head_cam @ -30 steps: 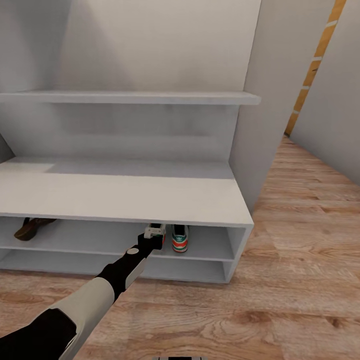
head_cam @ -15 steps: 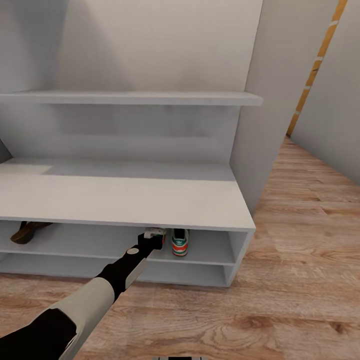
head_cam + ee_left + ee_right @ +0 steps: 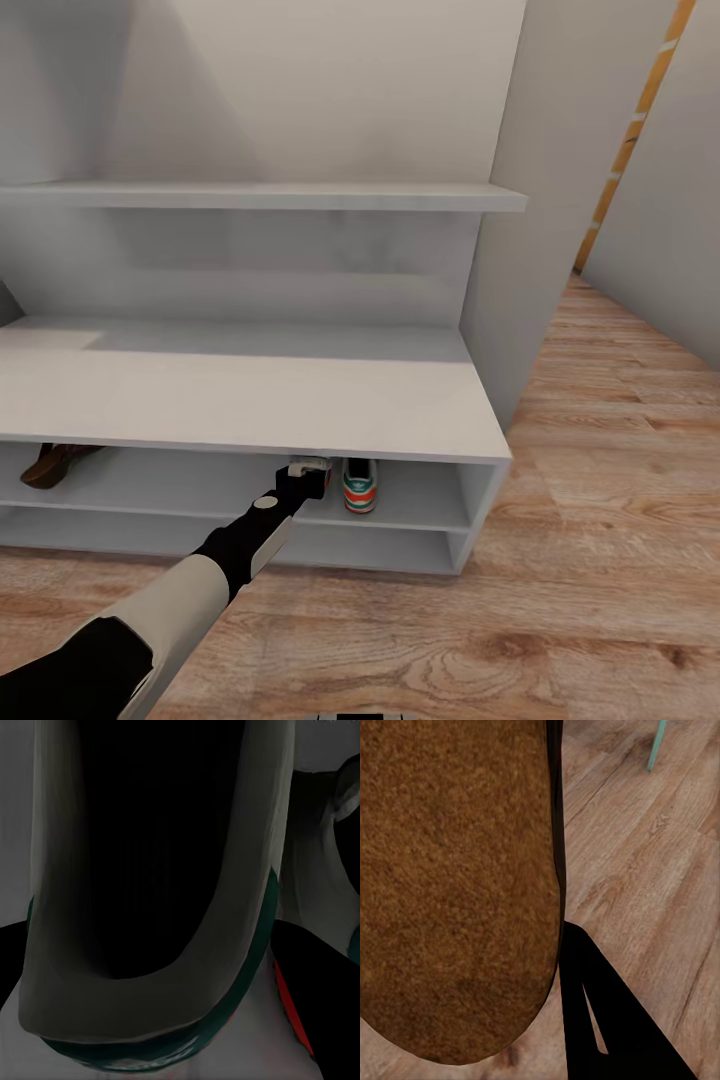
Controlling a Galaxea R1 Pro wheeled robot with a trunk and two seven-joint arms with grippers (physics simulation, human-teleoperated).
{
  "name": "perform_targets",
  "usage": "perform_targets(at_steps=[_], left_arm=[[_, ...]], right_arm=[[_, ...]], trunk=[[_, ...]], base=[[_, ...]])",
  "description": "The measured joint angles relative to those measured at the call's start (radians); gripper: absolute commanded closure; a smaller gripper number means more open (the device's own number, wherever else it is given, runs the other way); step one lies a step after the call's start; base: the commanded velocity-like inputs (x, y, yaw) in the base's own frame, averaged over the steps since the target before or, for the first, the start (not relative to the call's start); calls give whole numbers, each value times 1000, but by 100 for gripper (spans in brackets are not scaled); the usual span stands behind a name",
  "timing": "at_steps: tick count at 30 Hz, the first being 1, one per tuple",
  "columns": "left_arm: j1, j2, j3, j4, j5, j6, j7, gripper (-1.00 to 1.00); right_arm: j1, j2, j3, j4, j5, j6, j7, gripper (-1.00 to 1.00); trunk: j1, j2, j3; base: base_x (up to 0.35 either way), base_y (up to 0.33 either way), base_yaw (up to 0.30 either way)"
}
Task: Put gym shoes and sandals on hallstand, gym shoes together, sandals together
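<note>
Head view: the left arm (image 3: pixel 215 570) reaches forward into the upper open tier of the pale-grey hallstand (image 3: pixel 250 400), its left gripper (image 3: pixel 308 467) tucked under the flat top, so its jaws are hidden. Just beside it on that tier stands one gym shoe (image 3: pixel 359 484), heel outward, green and red on white. A red edge of something shows past the gripper, too little to name. At the far left end of the same tier lies a brown sandal (image 3: pixel 55 464), partly cut off by the top. Wood-plank corridor floor (image 3: pixel 600 520) spreads to the right.

Left wrist view: very close up, the dark opening of a gym shoe (image 3: pixel 150 907) with pale collar, green trim and a red accent; I cannot tell whether the jaws grip it.

Right wrist view: a tan-brown footbed of a sandal (image 3: pixel 457 885) looms large against the floor (image 3: pixel 645 870), a dark finger (image 3: pixel 607 1020) beside its edge; the jaws' state cannot be told.
</note>
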Motion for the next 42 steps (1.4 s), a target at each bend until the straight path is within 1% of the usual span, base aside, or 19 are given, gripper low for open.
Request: perform_targets(at_steps=[5, 23, 24, 37, 42], left_arm=[[0, 0, 0, 0, 0, 0, 0, 100], [0, 0, -1, 0, 0, 0, 0, 100], [0, 0, -1, 0, 0, 0, 0, -100], [0, 0, 0, 0, 0, 0, 0, -100], [0, 0, 0, 0, 0, 0, 0, -100]], right_arm=[[0, 0, 0, 0, 0, 0, 0, 100], [0, 0, 0, 0, 0, 0, 0, 100], [0, 0, 0, 0, 0, 0, 0, 100], [0, 0, 0, 0, 0, 0, 0, 100], [0, 0, 0, 0, -1, 0, 0, 100]], trunk=[[0, 0, 0], [0, 0, 0], [0, 0, 0], [0, 0, 0], [1, 0, 0]], base=[[121, 0, 0], [5, 0, 0], [0, 0, 0], [-1, 0, 0], [-205, 0, 0]])
